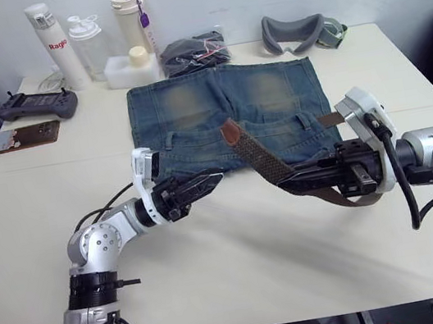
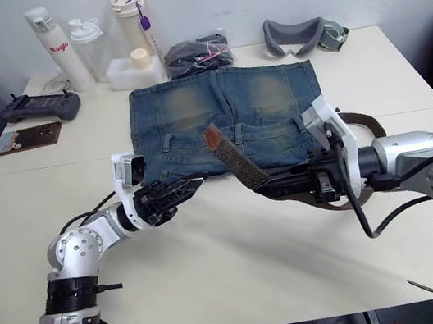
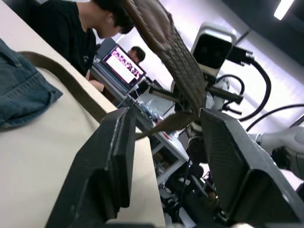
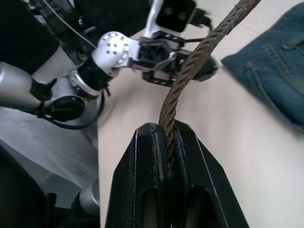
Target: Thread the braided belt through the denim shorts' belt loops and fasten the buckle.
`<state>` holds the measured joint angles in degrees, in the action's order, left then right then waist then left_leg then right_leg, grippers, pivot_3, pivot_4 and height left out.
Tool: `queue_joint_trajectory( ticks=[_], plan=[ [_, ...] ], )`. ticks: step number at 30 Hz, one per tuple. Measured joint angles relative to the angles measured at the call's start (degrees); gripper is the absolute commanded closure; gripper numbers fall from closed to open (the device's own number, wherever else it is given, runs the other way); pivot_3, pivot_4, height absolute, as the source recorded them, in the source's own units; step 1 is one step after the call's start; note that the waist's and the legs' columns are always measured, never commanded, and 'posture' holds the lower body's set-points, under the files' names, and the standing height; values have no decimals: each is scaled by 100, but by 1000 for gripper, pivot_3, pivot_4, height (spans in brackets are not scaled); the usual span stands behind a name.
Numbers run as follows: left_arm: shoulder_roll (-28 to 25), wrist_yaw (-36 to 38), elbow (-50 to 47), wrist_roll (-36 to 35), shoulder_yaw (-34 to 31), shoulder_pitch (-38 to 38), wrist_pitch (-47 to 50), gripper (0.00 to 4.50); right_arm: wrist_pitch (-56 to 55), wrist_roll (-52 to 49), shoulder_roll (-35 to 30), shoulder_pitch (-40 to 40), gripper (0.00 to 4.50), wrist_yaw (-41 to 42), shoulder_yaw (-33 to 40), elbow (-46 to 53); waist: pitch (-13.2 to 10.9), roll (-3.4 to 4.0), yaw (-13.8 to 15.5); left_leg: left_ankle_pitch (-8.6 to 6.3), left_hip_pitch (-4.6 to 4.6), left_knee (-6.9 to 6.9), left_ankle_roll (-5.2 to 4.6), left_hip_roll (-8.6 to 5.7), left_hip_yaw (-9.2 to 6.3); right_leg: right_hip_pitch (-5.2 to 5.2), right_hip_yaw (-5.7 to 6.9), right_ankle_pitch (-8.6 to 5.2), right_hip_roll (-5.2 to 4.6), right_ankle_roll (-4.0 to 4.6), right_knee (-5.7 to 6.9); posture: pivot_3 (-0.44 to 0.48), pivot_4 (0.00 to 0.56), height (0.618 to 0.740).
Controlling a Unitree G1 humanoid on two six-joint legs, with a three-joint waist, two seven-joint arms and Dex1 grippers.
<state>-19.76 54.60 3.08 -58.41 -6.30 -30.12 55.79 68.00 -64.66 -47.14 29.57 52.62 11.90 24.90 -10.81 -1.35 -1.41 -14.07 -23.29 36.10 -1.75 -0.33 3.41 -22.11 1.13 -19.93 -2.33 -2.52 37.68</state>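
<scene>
The denim shorts (image 1: 225, 111) lie flat at the table's middle, waistband toward me. Belt loops (image 1: 303, 120) stand along that band. The braided belt (image 1: 259, 155) rises slantwise over the waistband, its tan leather tip (image 1: 231, 132) up in the air. My right gripper (image 1: 287, 177) is shut on the strap, seen edge-on between the fingers (image 4: 152, 142). Behind the gripper the belt curls down and back to the shorts' right side (image 1: 328, 120); I cannot tell whether it passes a loop there. My left gripper (image 1: 210, 180) is open just left of the strap, holding nothing. The buckle is hidden.
Along the back edge stand three bottles (image 1: 85, 47), a white container (image 1: 133, 68), a dark bundle in plastic (image 1: 194, 52) and a grey headset (image 1: 299, 33). A controller (image 1: 36, 105) and a phone (image 1: 26, 136) lie at the back left. A person sits at a laptop (image 3: 124, 66) beyond the table.
</scene>
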Motion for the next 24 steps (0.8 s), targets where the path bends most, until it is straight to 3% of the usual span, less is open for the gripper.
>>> queue_joint_trajectory(
  ticks=[12,17,22,24],
  plan=[
    [669,-335,40,-465,-204,-471,429,2285,-51,-325,-80,-171,4500,-284,-31,172,-1,-2,-11,0,0,0,0,0,2,3,1,1,3,-5,-2,0,150,738],
    [705,-393,63,-501,-213,-547,564,4418,-77,-291,-92,-245,4500,-389,-34,186,-2,-3,-1,2,1,0,3,0,2,3,1,0,5,-6,-2,0,150,738],
    [533,35,-30,-319,98,-541,453,4473,-231,2,-92,-357,4500,-693,-72,141,-2,-3,1,4,1,-2,7,0,3,4,1,0,4,-6,-4,0,150,738],
    [541,142,-33,-260,202,-541,401,4500,-290,14,-50,-363,3610,-824,-56,121,-2,-3,4,4,1,-2,8,0,2,3,1,0,5,-6,-5,0,150,738]
  ],
)
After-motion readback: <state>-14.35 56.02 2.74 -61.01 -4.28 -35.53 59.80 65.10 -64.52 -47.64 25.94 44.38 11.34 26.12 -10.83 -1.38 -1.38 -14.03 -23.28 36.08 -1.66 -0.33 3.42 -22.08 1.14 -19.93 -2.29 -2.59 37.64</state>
